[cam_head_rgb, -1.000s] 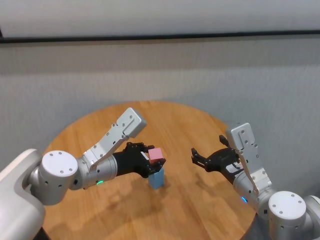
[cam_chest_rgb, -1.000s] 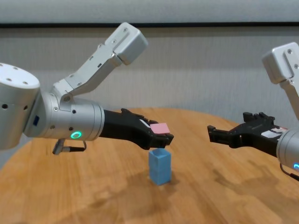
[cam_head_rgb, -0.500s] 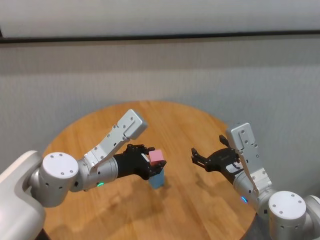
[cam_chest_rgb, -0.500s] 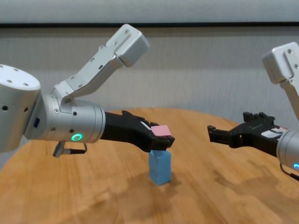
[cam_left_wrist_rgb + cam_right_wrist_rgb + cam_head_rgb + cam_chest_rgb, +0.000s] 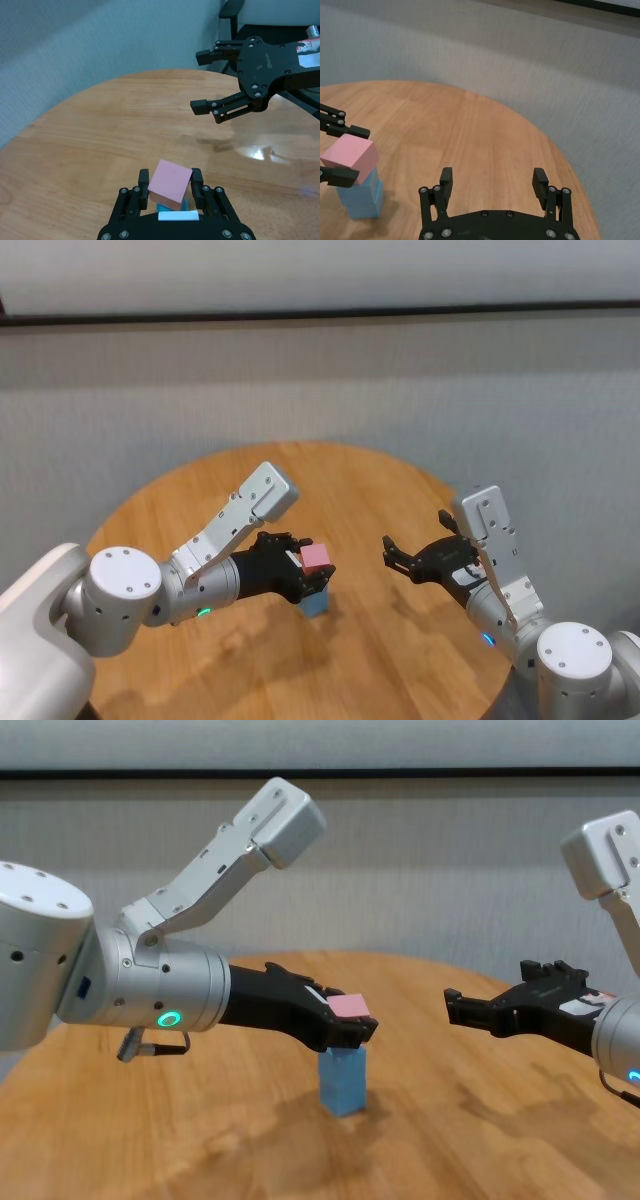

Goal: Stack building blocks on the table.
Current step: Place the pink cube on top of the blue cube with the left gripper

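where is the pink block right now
The pink block is near the table's middle in the head view, clamped in the left gripper right on top of the two stacked blue blocks, with the open right gripper idle to its right.

Blue blocks [image 5: 343, 1080]: two light blue cubes, stacked as one upright column near the middle of the table [image 5: 380, 500], a round top of light-brown wood grain. Pink block [image 5: 170, 181]: one matte cube, held tilted directly above the column; contact cannot be told.
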`<state>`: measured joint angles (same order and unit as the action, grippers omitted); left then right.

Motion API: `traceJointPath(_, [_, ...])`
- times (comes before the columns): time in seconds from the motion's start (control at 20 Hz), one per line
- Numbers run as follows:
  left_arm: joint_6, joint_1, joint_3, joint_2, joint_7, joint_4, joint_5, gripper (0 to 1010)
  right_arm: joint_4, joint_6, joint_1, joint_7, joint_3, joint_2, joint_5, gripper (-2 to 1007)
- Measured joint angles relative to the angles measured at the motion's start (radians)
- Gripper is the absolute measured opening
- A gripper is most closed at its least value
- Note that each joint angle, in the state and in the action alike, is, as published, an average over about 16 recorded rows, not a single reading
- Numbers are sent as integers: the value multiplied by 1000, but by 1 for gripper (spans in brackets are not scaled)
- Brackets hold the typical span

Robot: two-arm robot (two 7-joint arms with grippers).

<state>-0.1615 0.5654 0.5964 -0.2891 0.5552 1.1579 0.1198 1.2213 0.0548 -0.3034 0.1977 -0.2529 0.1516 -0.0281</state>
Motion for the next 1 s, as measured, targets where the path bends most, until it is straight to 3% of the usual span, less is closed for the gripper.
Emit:
traceJointPath(0.7, [-4,1,2,5,-5,-13,-10,530,0,0,0,0,0,0,0,1005])
traceJointPath(1.0, [-3,2,-2,8,-10,-17,-12,580,0,0,0,0,0,0,0,1005])
